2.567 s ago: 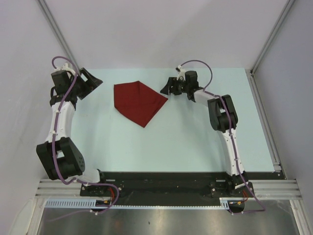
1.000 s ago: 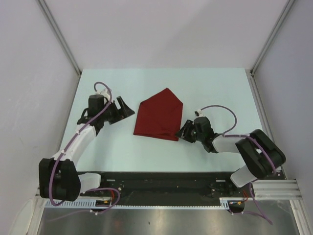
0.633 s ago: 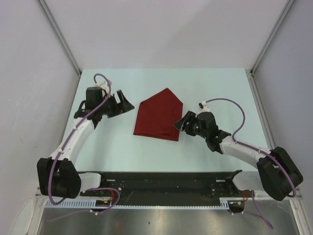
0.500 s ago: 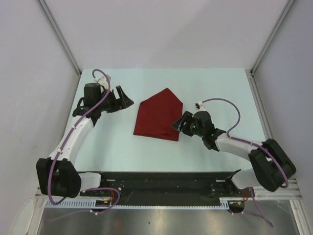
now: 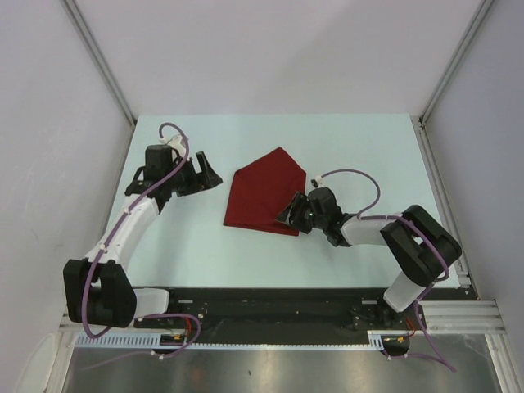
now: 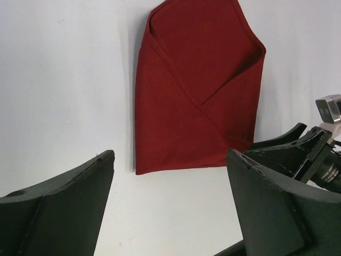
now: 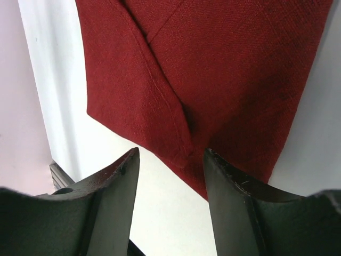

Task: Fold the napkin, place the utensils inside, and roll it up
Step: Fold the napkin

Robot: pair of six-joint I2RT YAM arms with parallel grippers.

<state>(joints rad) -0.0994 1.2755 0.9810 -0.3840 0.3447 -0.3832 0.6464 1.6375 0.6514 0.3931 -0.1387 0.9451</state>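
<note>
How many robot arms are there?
2. The left arm is left of the red napkin; the right arm is at its near right corner.

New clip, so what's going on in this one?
Two robot arms are working on a dark red napkin that lies folded flat on the table. The right claw sits low at the napkin's near right corner, jaws apart on either side of it, nothing clamped. The left claw is wide open off to the napkin's left, holding nothing. Nothing lies on the cloth yet.
</note>
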